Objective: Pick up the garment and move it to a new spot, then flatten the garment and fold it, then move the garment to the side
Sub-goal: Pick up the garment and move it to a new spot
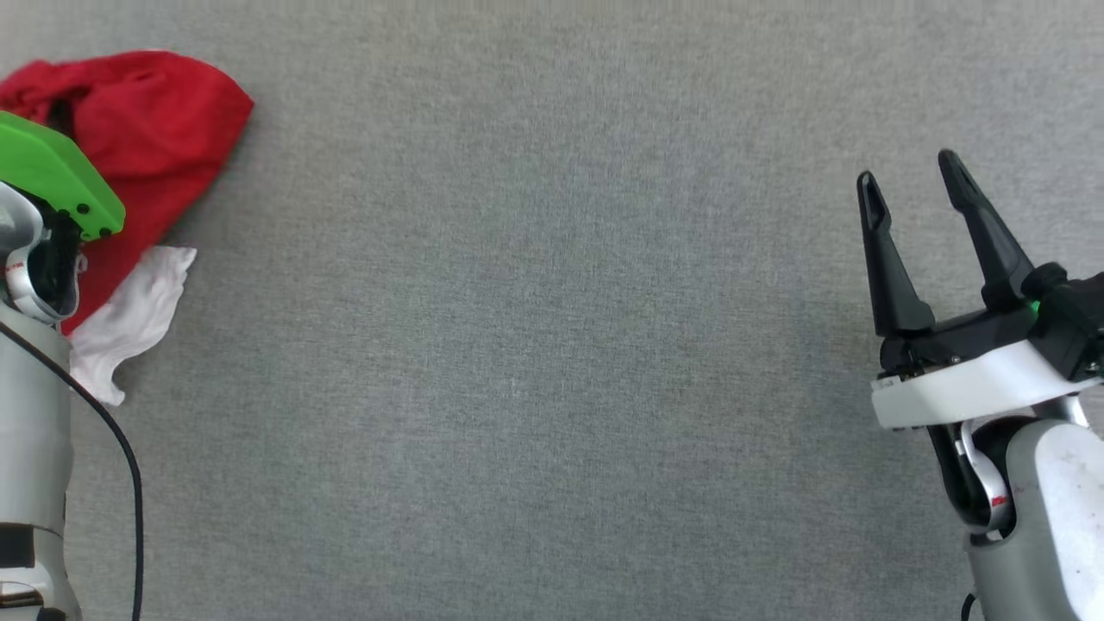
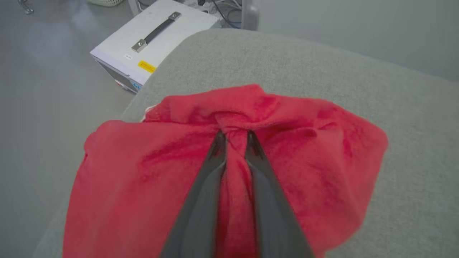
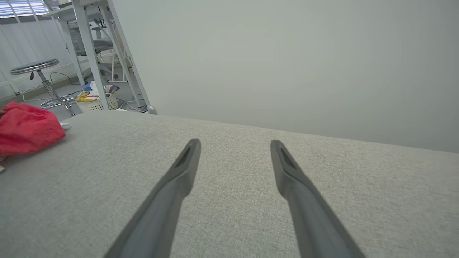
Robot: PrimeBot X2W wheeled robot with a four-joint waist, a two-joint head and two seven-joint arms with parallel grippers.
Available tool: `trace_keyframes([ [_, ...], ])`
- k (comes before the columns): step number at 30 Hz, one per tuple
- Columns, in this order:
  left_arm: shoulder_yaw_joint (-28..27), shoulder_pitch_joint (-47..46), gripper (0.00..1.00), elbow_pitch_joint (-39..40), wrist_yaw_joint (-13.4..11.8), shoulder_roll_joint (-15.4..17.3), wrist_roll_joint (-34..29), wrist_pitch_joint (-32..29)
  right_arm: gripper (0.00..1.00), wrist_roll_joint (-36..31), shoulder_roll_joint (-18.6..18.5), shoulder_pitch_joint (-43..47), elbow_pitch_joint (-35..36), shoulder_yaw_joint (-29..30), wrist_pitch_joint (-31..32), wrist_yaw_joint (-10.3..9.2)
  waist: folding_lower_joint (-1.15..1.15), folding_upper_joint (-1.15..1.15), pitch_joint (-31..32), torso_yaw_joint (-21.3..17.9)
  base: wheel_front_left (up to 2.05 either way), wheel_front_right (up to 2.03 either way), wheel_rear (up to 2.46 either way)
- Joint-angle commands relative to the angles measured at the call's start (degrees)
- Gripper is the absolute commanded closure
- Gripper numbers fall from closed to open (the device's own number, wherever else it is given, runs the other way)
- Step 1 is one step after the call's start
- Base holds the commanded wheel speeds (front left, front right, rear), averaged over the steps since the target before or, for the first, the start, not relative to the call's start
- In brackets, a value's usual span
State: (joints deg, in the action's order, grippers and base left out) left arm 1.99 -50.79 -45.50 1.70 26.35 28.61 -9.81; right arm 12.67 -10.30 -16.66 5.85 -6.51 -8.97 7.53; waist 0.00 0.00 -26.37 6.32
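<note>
The garment [image 1: 147,121] is a crumpled red shirt with a white sleeve [image 1: 134,315], bunched at the far left of the grey table. In the left wrist view my left gripper [image 2: 235,138] is shut on a pinched fold of the red garment [image 2: 304,157], with cloth squeezed between its two dark fingers [image 2: 215,157]. In the head view the left arm's green wrist cover [image 1: 52,177] hides those fingers. My right gripper [image 1: 910,177] stands open above bare table at the right, nothing between its fingers. The right wrist view shows my right gripper [image 3: 235,147] open and the garment [image 3: 27,127] far to its left.
The grey fabric table [image 1: 552,345] stretches wide between the two arms. Beyond the table's left edge, a white case with a dark handle [image 2: 154,39] sits on the floor. A stool [image 3: 39,77], a white basket [image 3: 95,102] and desk legs stand farther off.
</note>
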Motion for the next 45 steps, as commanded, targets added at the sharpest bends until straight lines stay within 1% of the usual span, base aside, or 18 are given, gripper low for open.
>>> trace_keyframes([
  [1,-0.04,0.61,1.00,0.76,-0.75,-0.49,-1.06,2.88,0.00,0.19,0.54,1.00,-0.57,0.49,-0.50,-0.04,0.00,0.00,5.57,0.23,0.00,0.00,0.00],
  [6,0.50,2.70,1.00,2.27,-1.40,-1.57,-2.71,12.28,0.00,-0.21,2.60,3.43,-2.35,1.73,-0.83,-0.04,0.00,0.00,10.53,-0.43,0.00,0.00,0.00],
  [8,0.82,3.34,1.00,3.05,-1.73,-2.32,-3.11,14.71,0.00,-0.42,3.28,4.43,-2.91,2.28,-0.95,-0.04,0.00,0.00,12.31,-0.92,0.00,0.00,0.00],
  [12,2.04,5.14,1.00,5.20,-1.76,-3.64,-3.75,16.91,0.00,-0.97,4.52,6.40,-3.87,3.31,-1.04,-0.04,0.00,0.00,15.55,-2.43,0.00,0.00,0.00],
  [15,3.61,6.86,1.00,7.09,-1.20,-4.78,-4.16,16.63,0.00,-1.54,5.23,7.78,-4.17,4.16,-0.96,-0.04,0.00,0.00,17.35,-3.82,0.00,0.00,0.00],
  [21,6.98,10.44,1.00,11.40,-0.39,-7.58,-4.42,13.96,0.00,-2.87,5.93,10.06,-4.21,5.05,-0.11,-0.04,0.00,0.00,19.80,-7.99,0.00,0.00,0.00],
  [27,11.50,13.96,1.00,17.14,0.76,-11.85,-4.45,11.06,0.00,-3.38,6.03,11.98,-3.46,6.47,1.24,-0.04,0.00,0.00,20.64,-12.15,0.00,0.00,0.00],
  [33,18.52,15.98,1.00,21.68,3.22,-17.12,-4.57,8.01,0.00,-3.44,6.24,13.32,-1.96,8.18,2.20,-0.04,0.00,0.00,18.88,-15.29,0.00,0.00,0.00],
  [37,25.55,16.47,1.00,23.55,4.69,-20.95,-4.58,6.48,0.00,-2.66,6.41,13.18,-1.41,8.60,2.35,-0.04,0.00,0.00,16.52,-16.60,0.00,0.00,0.00],
  [41,33.49,17.56,1.00,24.31,5.40,-22.76,-3.50,5.33,0.00,-2.17,6.60,12.65,-1.12,8.52,2.13,-0.04,0.00,0.00,14.27,-17.11,0.00,0.00,0.00],
  [45,41.09,18.86,1.00,23.11,5.66,-23.25,-2.55,4.00,0.00,-1.73,6.71,11.75,-1.08,8.32,1.81,-0.04,0.00,0.00,12.34,-16.91,0.00,0.00,0.00],
])
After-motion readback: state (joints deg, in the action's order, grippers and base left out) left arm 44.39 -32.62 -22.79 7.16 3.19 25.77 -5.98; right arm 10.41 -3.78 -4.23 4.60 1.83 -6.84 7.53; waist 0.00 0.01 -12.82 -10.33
